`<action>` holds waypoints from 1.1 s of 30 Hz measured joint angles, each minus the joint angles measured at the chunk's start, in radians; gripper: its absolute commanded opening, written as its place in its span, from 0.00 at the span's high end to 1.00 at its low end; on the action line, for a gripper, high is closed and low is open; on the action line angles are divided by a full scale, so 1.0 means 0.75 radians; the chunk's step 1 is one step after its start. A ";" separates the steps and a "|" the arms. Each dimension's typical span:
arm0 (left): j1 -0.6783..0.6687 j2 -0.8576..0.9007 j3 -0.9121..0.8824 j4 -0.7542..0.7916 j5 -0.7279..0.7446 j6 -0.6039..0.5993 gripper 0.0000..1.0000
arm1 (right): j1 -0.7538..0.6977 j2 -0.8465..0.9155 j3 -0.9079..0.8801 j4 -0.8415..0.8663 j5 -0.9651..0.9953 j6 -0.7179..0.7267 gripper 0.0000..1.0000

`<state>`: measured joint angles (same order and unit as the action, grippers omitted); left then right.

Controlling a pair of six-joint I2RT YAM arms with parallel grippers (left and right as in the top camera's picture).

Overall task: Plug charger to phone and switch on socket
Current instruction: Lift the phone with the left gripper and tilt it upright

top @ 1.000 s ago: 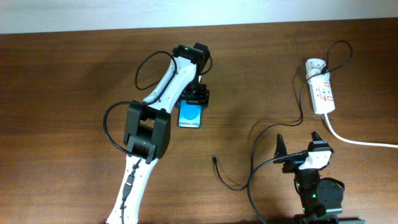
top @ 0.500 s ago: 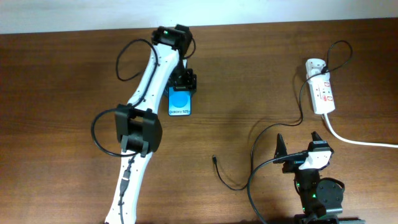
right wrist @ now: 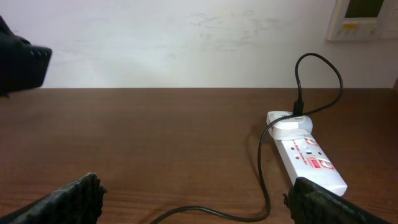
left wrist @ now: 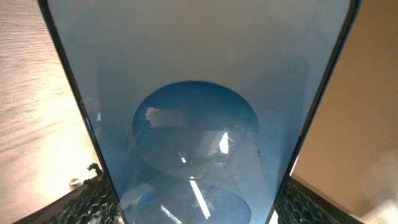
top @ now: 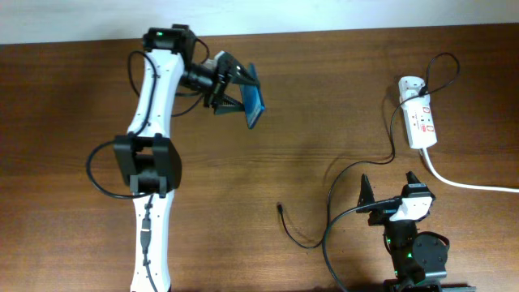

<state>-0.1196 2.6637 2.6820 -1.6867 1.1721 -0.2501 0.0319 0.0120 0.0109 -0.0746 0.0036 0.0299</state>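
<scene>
Charger (top: 280, 208) plug tip lies loose left of right gripper (top: 389, 180), jaws apart, idle. Socket (top: 420, 122) just ahead, adapter (right wrist: 290, 126) seated. Farther off, left gripper (top: 235, 85) clamps phone (top: 253, 96) tilted on edge, likely exposing its port.

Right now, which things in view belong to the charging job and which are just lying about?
Job: phone, gripped in the left hand; charger, plug tip loose on the table; socket; open right hand.
Not the job: wall panel; the arms' own black cables.
</scene>
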 measured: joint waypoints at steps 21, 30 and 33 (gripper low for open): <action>0.088 0.000 0.000 0.000 0.454 -0.123 0.30 | 0.000 0.000 0.000 0.000 0.000 0.000 0.02; 0.088 0.000 0.000 -0.001 0.458 -0.205 0.30 | 0.000 0.000 0.000 0.000 0.000 -0.001 0.02; 0.088 0.000 0.000 0.000 0.458 -0.242 0.29 | 0.000 0.000 0.000 0.000 0.000 0.000 0.01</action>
<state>-0.0536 2.6637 2.6820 -1.6867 1.5154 -0.4316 0.0319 0.0120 0.0109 -0.0746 0.0036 0.0299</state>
